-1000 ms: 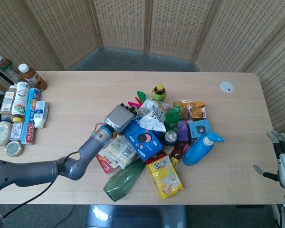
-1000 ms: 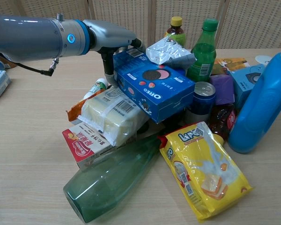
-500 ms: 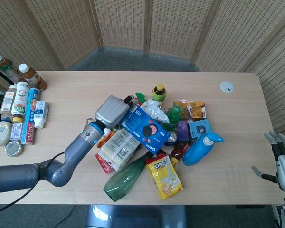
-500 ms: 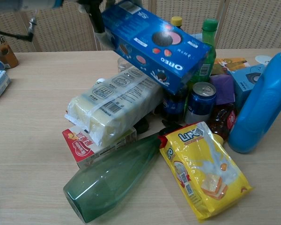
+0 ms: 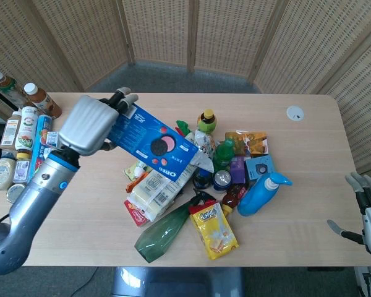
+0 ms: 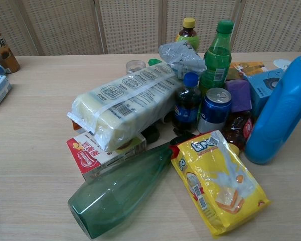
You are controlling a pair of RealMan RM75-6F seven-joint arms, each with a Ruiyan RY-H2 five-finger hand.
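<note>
Head view: the left hand [image 5: 89, 125] is raised above the table [image 5: 297, 185], up and to the left of the pile of groceries. Its fingers [image 5: 125, 99] are wrapped over the upper left end of a blue cookie box [image 5: 151, 143], which it holds clear of the pile. The box slants down to the right from the hand, and its lower right end hangs over the pale wrapped pack [image 5: 159, 187] in the pile. The hand's back faces the camera, so the thumb shows only partly and the palm side of the grip is hidden. The box also covers part of the pile beneath it. The right hand [image 5: 368, 210] sits at the picture's lower right corner, well apart from the pile and partly cut off by the edge. Its fingers are apart and hold nothing.

Chest view: neither hand nor the cookie box shows here. The pale wrapped pack [image 6: 125, 103] lies slanted across the left of the pile, resting on a red and white box [image 6: 93, 153]. A green glass bottle [image 6: 120, 193] lies on its side in front of the pack. A yellow snack bag [image 6: 218, 181] lies just right of the bottle. The blue jug [image 6: 283, 110] at the right of the pile is cut off by the frame.
</note>
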